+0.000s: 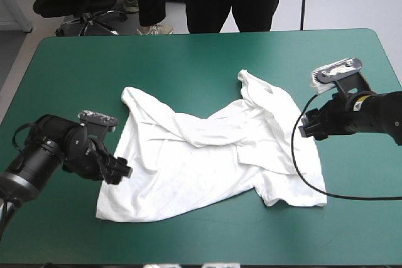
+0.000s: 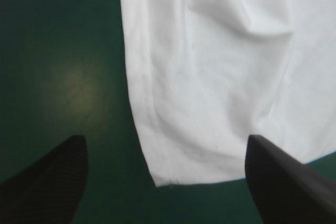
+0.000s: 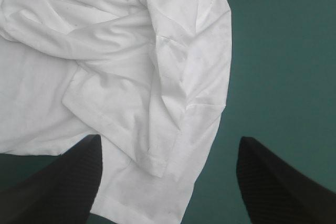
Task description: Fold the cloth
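The white T-shirt [image 1: 213,155] lies loosely spread and wrinkled on the middle of the teal-green cover. My left gripper [image 1: 120,171] moves above the shirt's left edge, open; in its wrist view [image 2: 167,182] a corner of the T-shirt [image 2: 210,77] lies between and ahead of the black fingers [image 2: 50,182]. My right gripper [image 1: 309,127] hovers at the shirt's right side, open. Its wrist view [image 3: 168,182] shows a folded sleeve of the T-shirt [image 3: 157,87] between the spread fingers [image 3: 278,182], apart from them.
Bare teal-green cover [image 1: 188,61] surrounds the shirt on all sides, widest to the left and right. The table's near edge [image 1: 201,262] runs close below the shirt's hem.
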You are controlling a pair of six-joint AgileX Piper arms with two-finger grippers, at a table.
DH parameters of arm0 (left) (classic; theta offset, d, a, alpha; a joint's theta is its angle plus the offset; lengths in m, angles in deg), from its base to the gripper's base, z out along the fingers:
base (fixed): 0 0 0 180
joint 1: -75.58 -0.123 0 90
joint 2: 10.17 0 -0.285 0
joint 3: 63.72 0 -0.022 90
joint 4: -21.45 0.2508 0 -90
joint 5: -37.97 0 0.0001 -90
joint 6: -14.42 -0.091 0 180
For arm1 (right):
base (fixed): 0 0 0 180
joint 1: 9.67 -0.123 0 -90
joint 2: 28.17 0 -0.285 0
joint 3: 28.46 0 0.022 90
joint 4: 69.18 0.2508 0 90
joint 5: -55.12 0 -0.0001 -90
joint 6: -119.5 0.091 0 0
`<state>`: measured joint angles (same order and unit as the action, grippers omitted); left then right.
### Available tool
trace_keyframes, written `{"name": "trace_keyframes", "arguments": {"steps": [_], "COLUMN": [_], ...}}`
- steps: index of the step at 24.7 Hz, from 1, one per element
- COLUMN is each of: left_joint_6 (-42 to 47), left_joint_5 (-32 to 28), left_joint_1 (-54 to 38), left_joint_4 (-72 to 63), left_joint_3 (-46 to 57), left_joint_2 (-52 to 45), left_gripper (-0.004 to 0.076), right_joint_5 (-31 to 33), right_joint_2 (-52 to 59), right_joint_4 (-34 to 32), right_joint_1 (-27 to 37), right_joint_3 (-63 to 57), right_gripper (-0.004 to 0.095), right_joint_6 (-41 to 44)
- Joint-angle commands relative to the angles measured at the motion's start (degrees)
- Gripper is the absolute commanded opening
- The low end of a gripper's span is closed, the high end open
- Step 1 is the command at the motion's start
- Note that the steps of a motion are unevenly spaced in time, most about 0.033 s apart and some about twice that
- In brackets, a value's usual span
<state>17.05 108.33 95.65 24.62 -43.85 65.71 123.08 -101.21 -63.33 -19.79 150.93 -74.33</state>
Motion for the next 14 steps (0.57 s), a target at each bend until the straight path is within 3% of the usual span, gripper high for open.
{"name": "trace_keyframes", "arguments": {"steps": [1, 9, 14], "left_joint_6": [0.8, 2.2, 3.2], "left_joint_5": [0.7, -12.0, -16.3], "left_joint_1": [0.4, 0.4, 0.4], "left_joint_4": [-1.1, -1.3, -1.3], "left_joint_3": [5.7, 16.7, 21.9], "left_joint_2": [-1.9, -1.8, -0.3], "left_gripper": [0.0593, 0.0593, 0.0564], "right_joint_5": [-2.2, -2.0, -1.6], "right_joint_2": [1.3, 1.3, 1.2], "right_joint_4": [0.2, -1.3, -3.1], "right_joint_1": [0.2, 0.2, 0.2], "right_joint_3": [1.2, 1.2, 1.2], "right_gripper": [0.0671, 0.0671, 0.0671], "right_joint_6": [-0.5, -0.5, -0.5]}}
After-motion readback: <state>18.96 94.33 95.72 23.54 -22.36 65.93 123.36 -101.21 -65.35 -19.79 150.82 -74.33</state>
